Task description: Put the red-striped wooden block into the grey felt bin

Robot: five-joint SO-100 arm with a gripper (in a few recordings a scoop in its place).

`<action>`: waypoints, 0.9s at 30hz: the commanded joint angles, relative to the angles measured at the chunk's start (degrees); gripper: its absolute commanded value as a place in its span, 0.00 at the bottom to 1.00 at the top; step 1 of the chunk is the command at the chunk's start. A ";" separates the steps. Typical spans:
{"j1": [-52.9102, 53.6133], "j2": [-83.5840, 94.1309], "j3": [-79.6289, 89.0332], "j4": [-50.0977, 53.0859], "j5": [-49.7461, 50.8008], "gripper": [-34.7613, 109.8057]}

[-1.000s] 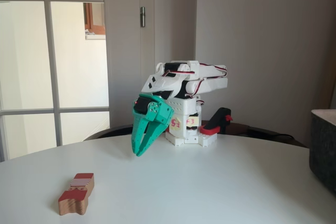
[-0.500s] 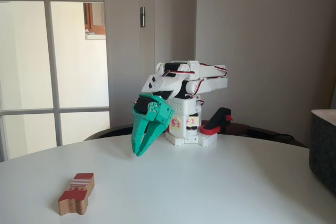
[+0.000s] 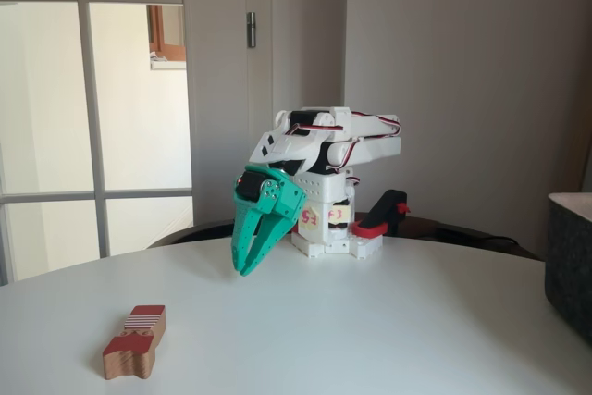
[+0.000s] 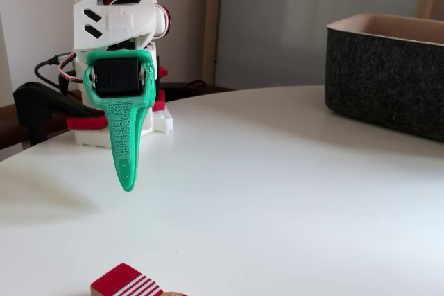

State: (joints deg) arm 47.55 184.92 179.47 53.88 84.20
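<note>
The red-striped wooden block point(image 3: 135, 341) lies flat on the white table at the front left, its solid red half nearest the camera; in the other fixed view its striped end point(image 4: 128, 285) pokes up at the bottom edge. My green gripper point(image 3: 244, 268) hangs tip-down above the table, folded in front of the white arm, well behind and to the right of the block. Its fingers point(image 4: 126, 184) are together with nothing between them. The grey felt bin point(image 4: 387, 73) stands on the table's far right, apart from both.
The arm's white base point(image 3: 335, 240) sits at the table's back edge with a black and red clamp point(image 3: 381, 216) beside it. A glazed door and a wall stand behind. Bare white tabletop point(image 3: 370, 330) stretches between block, arm and bin.
</note>
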 commanded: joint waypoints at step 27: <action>-3.34 -6.42 -24.79 -15.64 17.31 0.25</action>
State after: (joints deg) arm 45.35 182.29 159.87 42.45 99.67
